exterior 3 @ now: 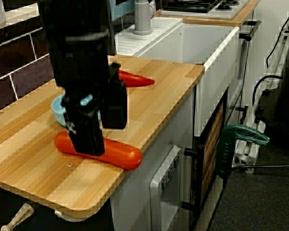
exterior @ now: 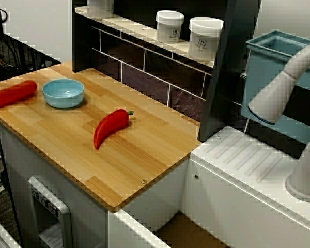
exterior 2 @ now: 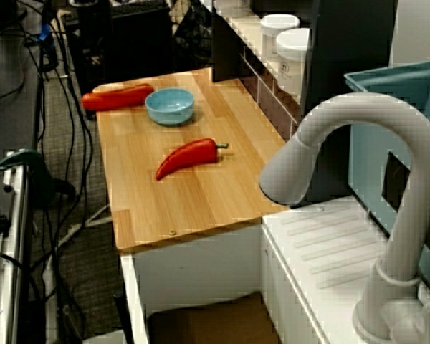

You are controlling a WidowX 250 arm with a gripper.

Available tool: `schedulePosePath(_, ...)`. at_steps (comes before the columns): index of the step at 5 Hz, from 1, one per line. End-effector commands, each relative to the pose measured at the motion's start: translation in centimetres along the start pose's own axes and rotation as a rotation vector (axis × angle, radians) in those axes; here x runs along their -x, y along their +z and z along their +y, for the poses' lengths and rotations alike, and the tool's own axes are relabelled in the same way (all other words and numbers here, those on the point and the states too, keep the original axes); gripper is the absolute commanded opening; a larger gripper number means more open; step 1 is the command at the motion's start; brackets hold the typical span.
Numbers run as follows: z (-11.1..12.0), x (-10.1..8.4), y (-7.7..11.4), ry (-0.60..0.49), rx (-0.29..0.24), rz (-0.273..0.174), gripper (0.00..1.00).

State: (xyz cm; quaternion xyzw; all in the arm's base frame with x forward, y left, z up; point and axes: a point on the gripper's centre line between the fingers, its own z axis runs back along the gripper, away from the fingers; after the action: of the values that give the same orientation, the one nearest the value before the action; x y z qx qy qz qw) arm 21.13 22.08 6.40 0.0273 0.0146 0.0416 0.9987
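Tool (exterior 3: pixel 88 146) at red sausage (exterior 3: pixel 120 154), just beside blue bowl (exterior: pixel 63 93), on wooden counter (exterior: pixel 144 150).

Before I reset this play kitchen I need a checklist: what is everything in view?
red pepper: one, red with a green stem, middle of the wooden counter.
bowl: one, light blue, further along the counter.
sausage-shaped piece: one, orange-red, lying at the counter's end beside the bowl.
jars: two whole, white, lidded, on the back shelf; part of a third beyond.
faucet: one, grey, over the white sink unit.
bin: one, teal, behind the faucet.
clamp: one, green, beside the cabinet front.
gripper: one, black, down on the sausage-shaped piece; it is open, not gripping.
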Motion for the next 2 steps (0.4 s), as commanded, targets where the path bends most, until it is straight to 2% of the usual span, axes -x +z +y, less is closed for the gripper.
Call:
schedulePosePath(1,-1.60,-1.55,-3.20,0.117,-0.012,-0.060,1.00)
schedulePosePath(2,-1.84,-2.22,-4.12,0.100,-0.004,-0.030,0.60)
